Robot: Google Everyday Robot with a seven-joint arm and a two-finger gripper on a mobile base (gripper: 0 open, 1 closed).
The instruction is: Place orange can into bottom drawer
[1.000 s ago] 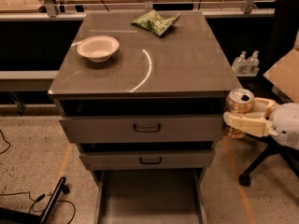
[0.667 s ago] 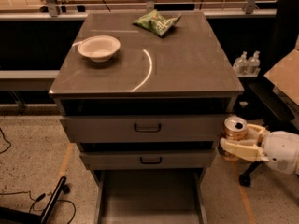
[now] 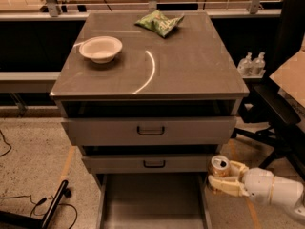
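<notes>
The orange can (image 3: 219,165) is upright in my gripper (image 3: 224,179), whose pale fingers are shut around its lower body. Can and gripper hang at the lower right, just outside the right wall of the bottom drawer (image 3: 151,204). The bottom drawer is pulled out at the bottom centre, showing a plain grey floor with nothing on it. The can's silver top sits level with the middle drawer front (image 3: 147,163).
A white bowl (image 3: 100,48) and a green snack bag (image 3: 158,22) lie on the cabinet top (image 3: 190,70). The upper drawer front (image 3: 150,130) stands slightly out. A black office chair (image 3: 279,104) and two clear bottles (image 3: 252,63) stand at the right. A cable lies on the floor at the left.
My gripper has carried the can downward and a little left, from beside the upper drawer front to beside the open bottom drawer.
</notes>
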